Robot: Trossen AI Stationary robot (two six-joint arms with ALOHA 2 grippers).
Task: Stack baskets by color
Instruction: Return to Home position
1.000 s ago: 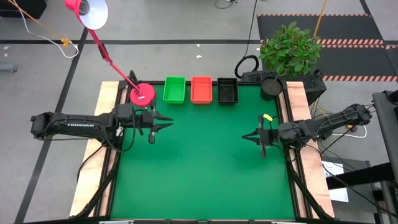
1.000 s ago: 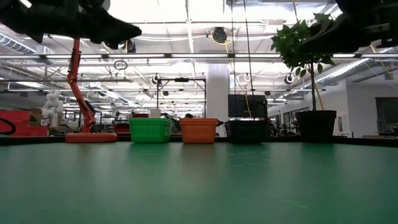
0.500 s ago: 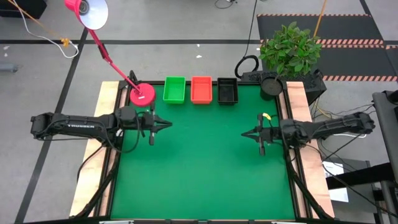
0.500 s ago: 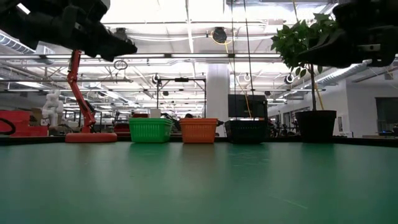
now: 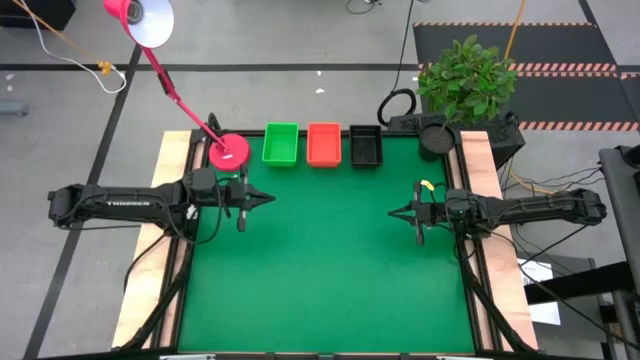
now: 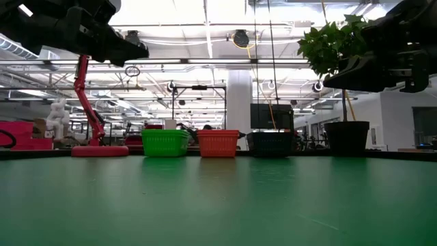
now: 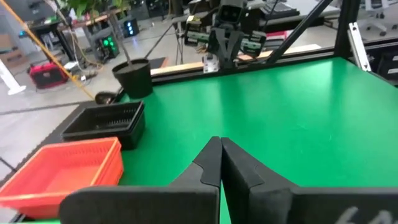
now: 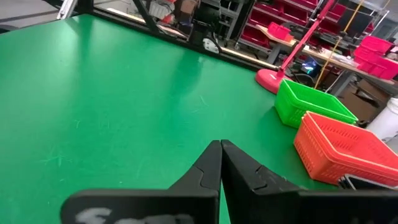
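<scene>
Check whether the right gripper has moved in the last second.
Yes. In the low view the right gripper has dropped against the potted plant; its tip is now level with the lowest leaves.

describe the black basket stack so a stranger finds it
On the green table, three basket stacks line the far edge. The black basket stack is the end one nearest the potted plant, beside the orange stack. It alone is dark, unlike the bright green stack at the other end.
</scene>
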